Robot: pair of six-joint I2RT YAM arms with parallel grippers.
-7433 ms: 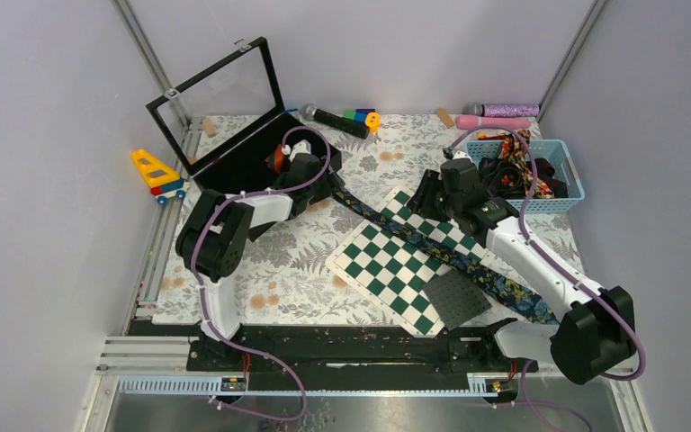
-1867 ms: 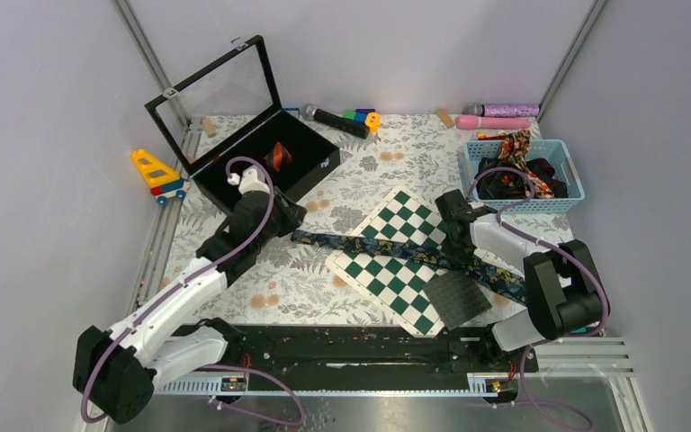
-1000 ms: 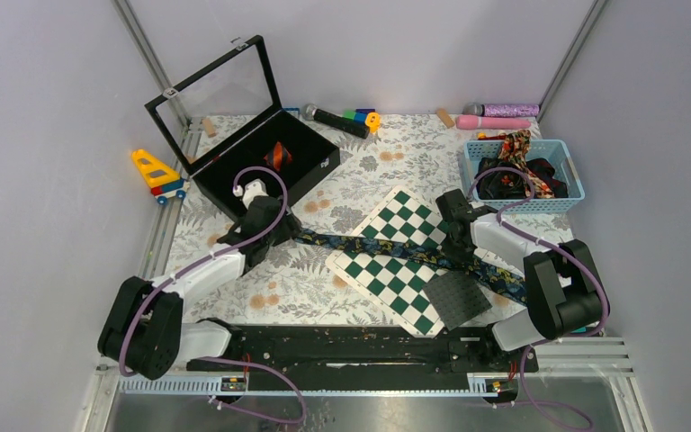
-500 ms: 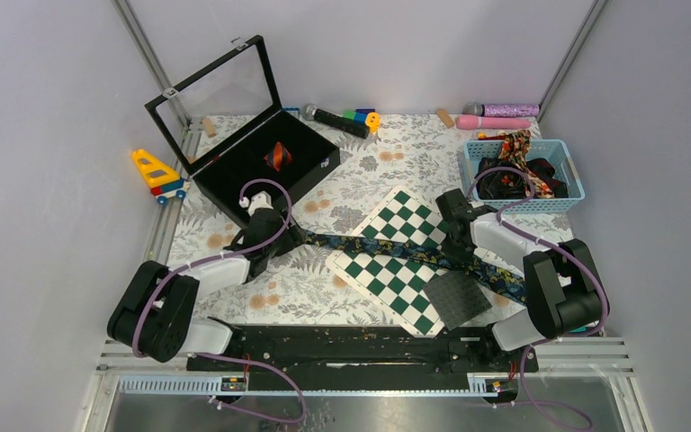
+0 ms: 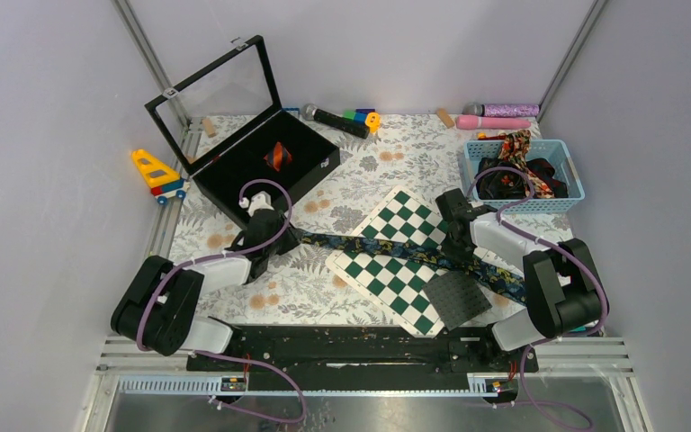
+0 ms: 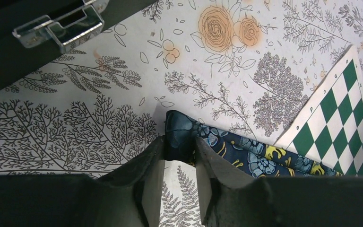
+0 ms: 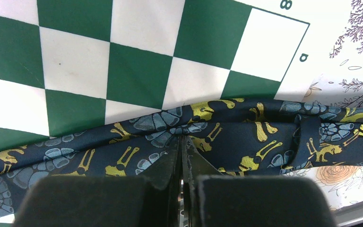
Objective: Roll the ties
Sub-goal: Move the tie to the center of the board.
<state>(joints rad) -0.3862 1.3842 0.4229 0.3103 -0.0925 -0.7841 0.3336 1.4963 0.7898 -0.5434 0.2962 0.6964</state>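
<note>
**A:** Top external view, nearest things first. Where is the tie?

**B:** The tie point(image 5: 369, 245) lies unrolled and flat. It slants from the near right of the table point(image 5: 297, 292) toward the middle left, crossing the board point(image 5: 387, 270). It is dark navy with blue flowers and yellow marks.

**A:** The right gripper?

**B:** The right gripper point(image 7: 182, 139) has its fingers together, tips down on the tie at the board's right edge. I cannot tell whether any fabric is pinched.

**A:** And the left?

**B:** Farther left, the left gripper point(image 6: 178, 140) has the tie's narrow end between its fingers. One finger is at each edge, still closing on it. That end lies on the table just beside the case point(image 5: 306, 178).

**A:** Beyond that?

**B:** The case stands open at the far left. Inside sits a striped tie point(image 5: 275, 155), red-orange and black, bundled small. At the far right corner the basket point(image 5: 553, 200) holds a heap point(image 5: 517, 171) of dark and floral fabric.
</note>
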